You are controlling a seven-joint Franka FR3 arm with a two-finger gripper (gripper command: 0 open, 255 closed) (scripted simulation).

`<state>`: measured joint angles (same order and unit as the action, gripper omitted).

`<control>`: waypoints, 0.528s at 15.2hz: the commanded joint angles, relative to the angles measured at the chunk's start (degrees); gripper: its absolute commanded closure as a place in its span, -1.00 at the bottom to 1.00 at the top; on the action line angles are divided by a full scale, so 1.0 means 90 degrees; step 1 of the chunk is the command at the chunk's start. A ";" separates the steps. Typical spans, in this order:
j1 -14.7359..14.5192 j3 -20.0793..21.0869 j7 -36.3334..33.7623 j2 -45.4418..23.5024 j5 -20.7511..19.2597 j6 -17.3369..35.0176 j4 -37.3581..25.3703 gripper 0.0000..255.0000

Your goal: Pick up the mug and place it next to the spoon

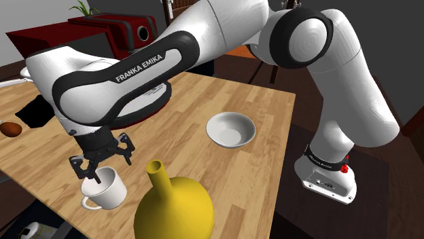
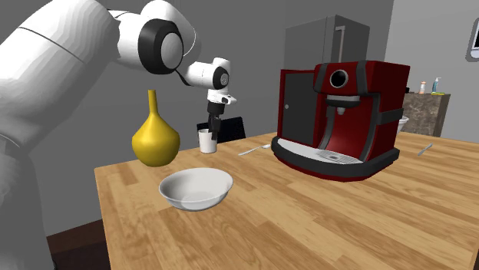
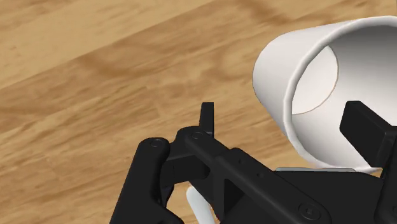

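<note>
A white mug [image 1: 106,190] stands upright on the wooden table [image 1: 224,176] near its front edge, handle toward the shoulder view's left. My black gripper [image 1: 95,176] hangs just over it, open. In the wrist view the gripper [image 3: 286,124] straddles the mug's [image 3: 318,76] wall: one finger [image 3: 366,127] is inside the cup, the other finger [image 3: 207,118] stands well outside, and neither presses the wall. In the second exterior view the mug [image 2: 206,140] sits under the gripper [image 2: 213,126], with a thin pale spoon [image 2: 253,149] lying a short way to its right.
A yellow long-necked vase [image 1: 173,207] stands close beside the mug. A white bowl [image 1: 231,129] sits mid-table. The red coffee machine [image 2: 338,119] stands beyond the spoon. A flat black object [image 1: 34,112] lies at the shoulder view's left, beside a small brown item [image 1: 8,127].
</note>
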<state>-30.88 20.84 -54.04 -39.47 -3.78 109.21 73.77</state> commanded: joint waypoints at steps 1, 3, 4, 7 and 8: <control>0.0000 0.0000 0.0000 0.0000 0.0000 0.0000 0.0000 -1.00; 0.0007 0.0007 0.0008 0.0040 0.0012 -0.0190 -0.0151 -1.00; 0.0010 0.0012 0.0016 0.0070 0.0022 -0.0385 -0.0318 -1.00; 0.0006 0.0018 0.0026 0.0096 0.0032 -0.0753 -0.0662 -1.00; 0.0006 0.0018 0.0026 0.0097 0.0032 -0.0752 -0.0659 -1.00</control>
<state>-30.74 21.01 -53.78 -38.46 -3.47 102.92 68.40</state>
